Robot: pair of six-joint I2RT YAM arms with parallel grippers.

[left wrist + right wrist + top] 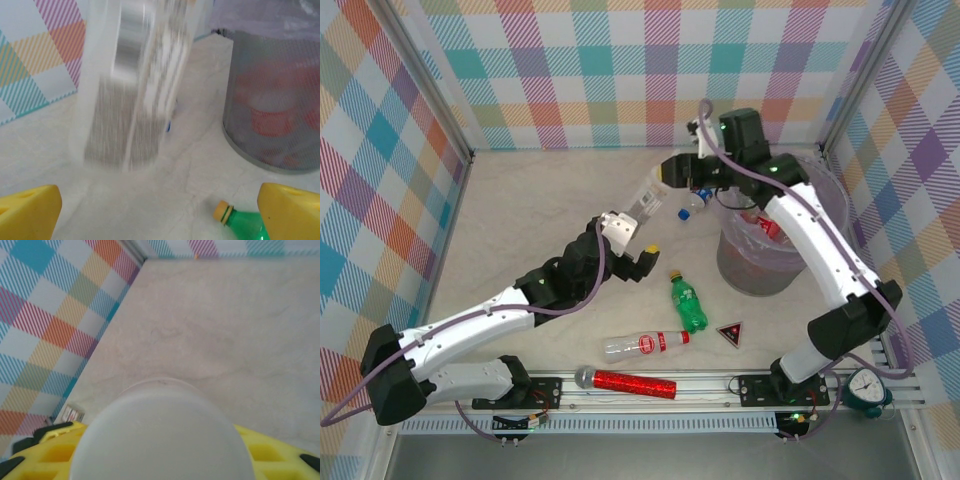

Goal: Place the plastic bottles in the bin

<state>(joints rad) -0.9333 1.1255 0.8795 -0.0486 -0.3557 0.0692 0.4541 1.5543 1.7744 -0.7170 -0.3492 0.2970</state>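
The right gripper [160,460] grips a clear bottle [132,95], held above the table left of the bin [750,275]. The left gripper [159,212] gapes wide, on the bottle's near side and apart from it. A green bottle [688,305] lies on the table, near and left of the bin.

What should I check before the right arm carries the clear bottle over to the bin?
1. Left gripper open, fingers off the clear bottle: ok.
2. Right gripper closed on that bottle: ok.
3. Grip firm enough for carrying: cannot tell.
4. Bin upright, mouth open: ok.
5. No bottles left outside the bin: not ok; the green bottle, the red-label bottle and the blue-capped bottle lie outside it.
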